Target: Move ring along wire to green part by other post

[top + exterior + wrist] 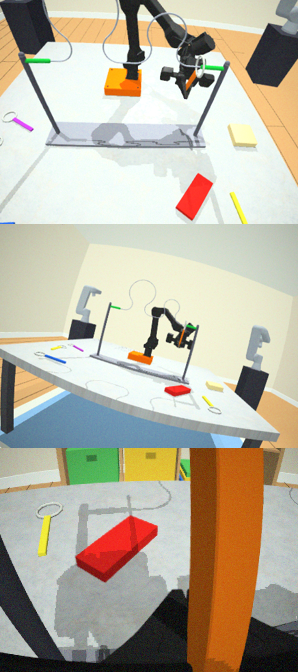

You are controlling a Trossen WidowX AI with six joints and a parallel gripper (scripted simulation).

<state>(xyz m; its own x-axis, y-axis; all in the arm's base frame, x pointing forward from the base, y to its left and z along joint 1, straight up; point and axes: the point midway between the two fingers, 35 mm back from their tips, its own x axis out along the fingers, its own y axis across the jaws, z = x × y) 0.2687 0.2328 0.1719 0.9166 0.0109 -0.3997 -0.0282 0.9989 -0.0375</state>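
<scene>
The pale ring [204, 62] [185, 325] is around the wire at the inner end of the right green part [215, 68] [192, 327], where the thin grey wire [168, 13] [143, 280] begins. Its orange handle [192, 80] [182, 338] [227, 548] slants down from the ring. My gripper [187, 88] [180, 344] is shut on the handle, behind and below the wire, just left of the right post [211, 101] [190, 354]. The left green part [38, 60] [115, 307] is at the left post [40, 97] [103, 329]. Exact clearance between ring and grey wire cannot be told.
Both posts stand on the grey base [79, 130]. A red block [194, 196] [177, 391] [117, 545] and a cream block [242, 135] [214, 386] lie on the table. A yellow-handled ring tool [207, 401] [45, 535] lies near the red block. A purple-handled one [23, 124] lies left.
</scene>
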